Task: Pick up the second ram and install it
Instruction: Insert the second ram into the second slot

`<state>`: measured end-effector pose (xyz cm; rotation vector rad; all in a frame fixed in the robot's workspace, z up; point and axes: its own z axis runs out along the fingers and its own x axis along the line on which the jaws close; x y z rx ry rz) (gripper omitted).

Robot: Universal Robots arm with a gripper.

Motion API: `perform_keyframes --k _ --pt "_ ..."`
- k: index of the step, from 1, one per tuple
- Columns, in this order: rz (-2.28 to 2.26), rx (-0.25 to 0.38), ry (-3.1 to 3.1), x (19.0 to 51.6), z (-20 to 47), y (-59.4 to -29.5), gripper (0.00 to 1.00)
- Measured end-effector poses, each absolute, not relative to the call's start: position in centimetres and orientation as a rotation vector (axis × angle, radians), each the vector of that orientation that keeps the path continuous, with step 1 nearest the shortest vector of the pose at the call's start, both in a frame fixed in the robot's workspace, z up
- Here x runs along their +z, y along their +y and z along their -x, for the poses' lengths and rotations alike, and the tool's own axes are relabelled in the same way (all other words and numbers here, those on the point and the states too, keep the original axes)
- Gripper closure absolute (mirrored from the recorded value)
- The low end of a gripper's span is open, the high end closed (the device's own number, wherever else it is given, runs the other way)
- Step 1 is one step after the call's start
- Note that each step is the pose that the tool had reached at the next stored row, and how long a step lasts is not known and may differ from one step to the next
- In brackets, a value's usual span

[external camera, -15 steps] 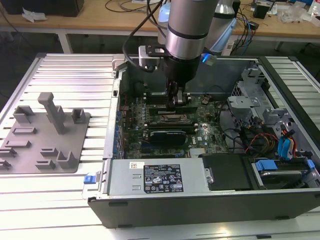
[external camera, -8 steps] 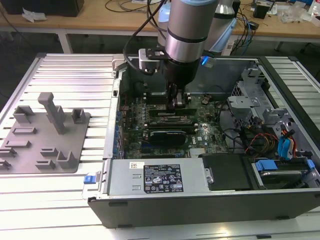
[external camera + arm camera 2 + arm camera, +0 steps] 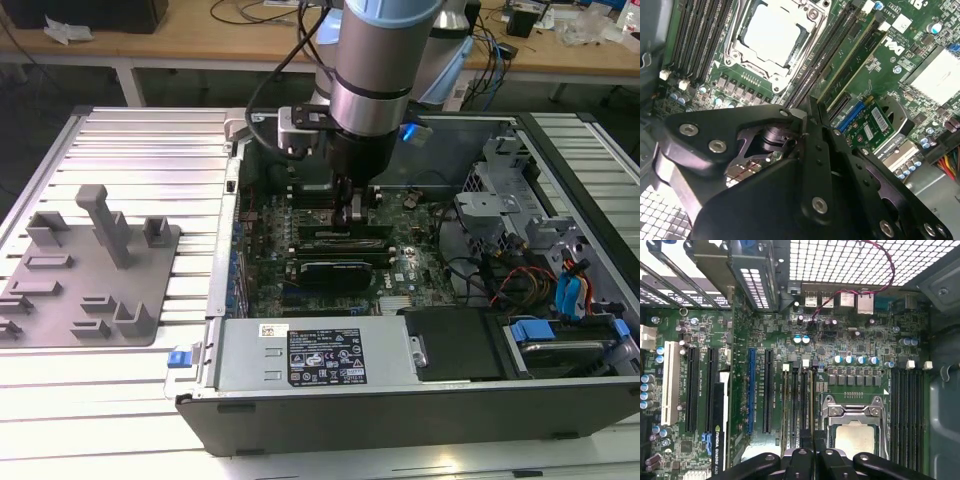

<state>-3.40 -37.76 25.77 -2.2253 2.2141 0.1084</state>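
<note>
Two main risks from here. First, where things stand: the gripper (image 3: 810, 450) is low inside the computer case (image 3: 300, 375), right over the memory slots (image 3: 799, 405) beside the processor socket (image 3: 855, 425). It's closed. As best I can read it, the second ram (image 3: 810, 405) is the thin green-brown stick held on edge in the gripper, still above the slots. It's not seated yet.

Risk 1: the stick is off-line or tilted over the slot. A downward push like that could latch one end while the other rides up. It could also flex the board and damage the slot contacts. White end clips (image 3: 805, 363) not swung clear would cause the same.

Risk 2: tight clearance. The other stick (image 3: 787, 405) stands just beside the second ram, and the processor socket is on the far side. Any sideways drift of the gripper body could knock one of them.

Counts:
- one arm (image 3: 385, 60), one gripper, one computer case
- one grey tray (image 3: 60, 320) with upright posts, on the exterior view's left, well apart from the case
- one processor socket
- two banks of memory slots, four slots each, one bank on each side of the socket
- two sticks, one in the gripper and one in the bank below it, by my reading
- one graphics card (image 3: 720, 430)
</note>
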Motion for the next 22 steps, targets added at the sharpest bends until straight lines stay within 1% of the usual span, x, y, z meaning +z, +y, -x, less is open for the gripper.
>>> perform_keyframes --k 11,17,22 --pt "2.232 0.109 2.207 24.4 3.4 -37.9 0.91" --pt "2.223 0.109 2.216 24.2 3.4 -37.9 0.91" --pt "2.213 0.094 2.216 24.0 3.7 -37.9 0.91"
